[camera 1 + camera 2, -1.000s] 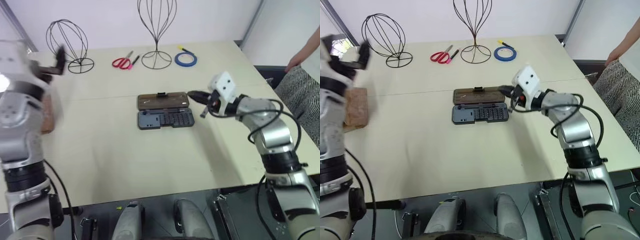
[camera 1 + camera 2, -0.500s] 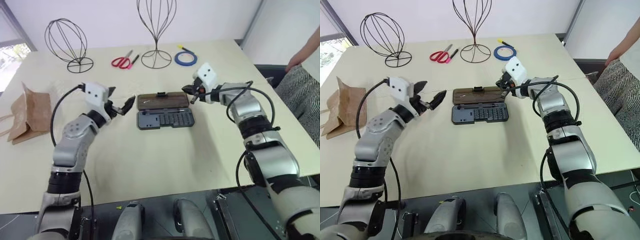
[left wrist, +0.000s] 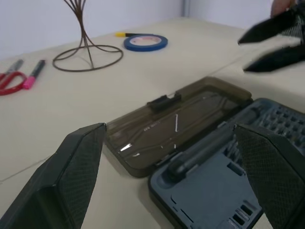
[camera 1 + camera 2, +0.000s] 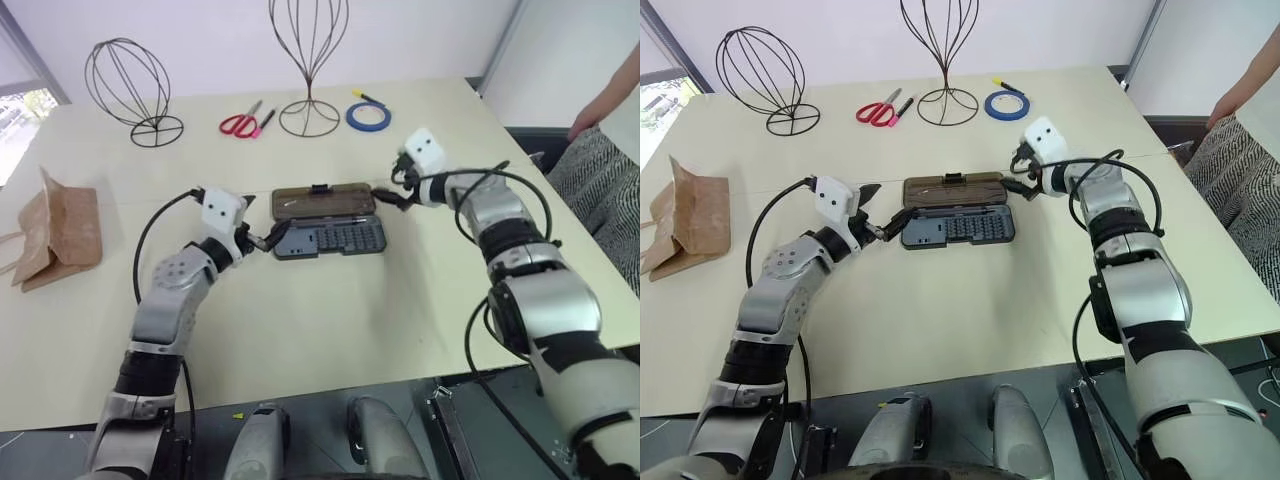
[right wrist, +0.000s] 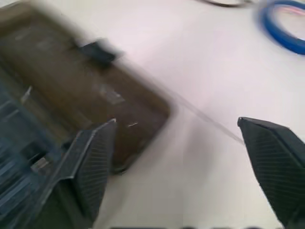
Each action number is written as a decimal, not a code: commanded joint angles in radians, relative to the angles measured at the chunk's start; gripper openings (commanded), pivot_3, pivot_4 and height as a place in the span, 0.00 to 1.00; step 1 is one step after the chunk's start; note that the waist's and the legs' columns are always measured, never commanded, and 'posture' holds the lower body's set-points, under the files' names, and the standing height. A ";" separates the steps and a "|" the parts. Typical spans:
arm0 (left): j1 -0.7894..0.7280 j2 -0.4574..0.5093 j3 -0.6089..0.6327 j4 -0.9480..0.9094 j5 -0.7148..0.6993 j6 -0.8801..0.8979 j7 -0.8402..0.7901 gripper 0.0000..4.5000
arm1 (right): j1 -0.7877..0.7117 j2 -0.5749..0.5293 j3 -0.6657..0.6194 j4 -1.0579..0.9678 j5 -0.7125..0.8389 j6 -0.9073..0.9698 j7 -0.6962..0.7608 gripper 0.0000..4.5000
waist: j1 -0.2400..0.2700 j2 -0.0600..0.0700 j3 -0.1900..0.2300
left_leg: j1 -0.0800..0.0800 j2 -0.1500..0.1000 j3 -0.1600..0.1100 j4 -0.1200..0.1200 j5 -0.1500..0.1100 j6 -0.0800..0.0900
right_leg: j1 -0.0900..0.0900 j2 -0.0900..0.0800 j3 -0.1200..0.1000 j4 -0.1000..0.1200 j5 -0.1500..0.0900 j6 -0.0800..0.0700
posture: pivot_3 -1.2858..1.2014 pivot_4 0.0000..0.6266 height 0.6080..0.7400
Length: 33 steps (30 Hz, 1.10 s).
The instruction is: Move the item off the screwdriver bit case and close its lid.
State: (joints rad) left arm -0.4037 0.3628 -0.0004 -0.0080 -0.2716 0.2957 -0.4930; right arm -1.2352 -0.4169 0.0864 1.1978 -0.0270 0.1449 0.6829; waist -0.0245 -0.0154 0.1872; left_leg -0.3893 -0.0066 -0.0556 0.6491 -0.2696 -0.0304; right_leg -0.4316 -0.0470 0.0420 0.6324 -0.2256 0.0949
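Grippers first: robot's left gripper [image 4: 270, 238], two black fingers spread wide w/ nothing between them, sits level at the left end of the flat rectangular dark grey plastic screwdriver bit case [image 4: 331, 240], fingertips just beside its corner. Right gripper [image 4: 388, 191], fingers likewise parted & empty, hovers at the right end of the case's translucent smoky-brown plastic lid [image 4: 322, 200], near its far corner; touching or not, can't tell.

Lid lies flat on the pale beige table [image 4: 300, 320], folded open behind the tray, small black latch tab [image 4: 322, 188] on its far edge. Rows of small bits stand exposed in the tray.

Small creased brown kraft paper bag [image 4: 62, 225] w/ thin looped handles sits well apart at the table's left edge, clear of the case. So pt 1 of the job reads as done: item off. Pt 2 not done: lid open, nothing gripped. Judging by the arms flanking the case, the close is about to be set up, prob. one side steadying the tray while the other tips the lid over.

Beyond: red-handled scissors [image 4: 240, 124], blue tape roll [image 4: 369, 117], two black wire stands [image 4: 132, 82] along the far edge.
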 commanded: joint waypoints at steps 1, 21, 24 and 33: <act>-0.035 -0.004 -0.007 0.021 0.017 -0.041 -0.021 1.00 | -0.060 0.038 -0.078 0.052 0.038 0.067 -0.122 0.97 | 0.001 0.000 0.000 | 0.000 0.000 0.000 0.000 0.000 0.000 | 0.000 0.000 0.000 0.000 0.000 0.000 | 0.52 0.24 1.00; 0.028 0.045 0.076 -0.044 0.035 -0.033 0.034 1.00 | -0.046 0.231 -0.151 0.091 0.018 0.235 -0.417 0.78 | -0.020 0.001 0.000 | -0.001 0.000 -0.001 -0.001 0.000 0.000 | -0.001 0.000 0.000 0.000 0.000 0.000 | 0.52 0.24 1.00; 0.021 0.055 0.088 -0.033 0.037 -0.039 0.033 1.00 | -0.032 0.238 -0.146 0.084 0.014 0.241 -0.415 0.46 | -0.021 0.001 0.000 | -0.001 0.000 0.000 -0.001 0.000 0.000 | -0.002 0.000 0.000 0.000 0.000 0.000 | 0.52 0.24 1.00; -0.001 0.089 0.100 -0.006 0.050 -0.054 0.025 1.00 | 0.010 0.249 -0.146 0.049 0.012 0.319 -0.425 0.01 | -0.020 0.000 -0.001 | -0.001 0.000 -0.001 -0.001 0.000 0.000 | -0.001 0.000 0.000 0.001 0.000 0.000 | 0.52 0.24 1.00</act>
State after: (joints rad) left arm -0.3862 0.4349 0.0693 -0.0003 -0.2263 0.2673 -0.4640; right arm -1.2475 -0.1749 -0.0613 1.2516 -0.0159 0.4232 0.2649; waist -0.0448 -0.0150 0.1862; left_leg -0.3902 -0.0065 -0.0564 0.6485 -0.2695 -0.0304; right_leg -0.4330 -0.0470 0.0421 0.6334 -0.2255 0.0950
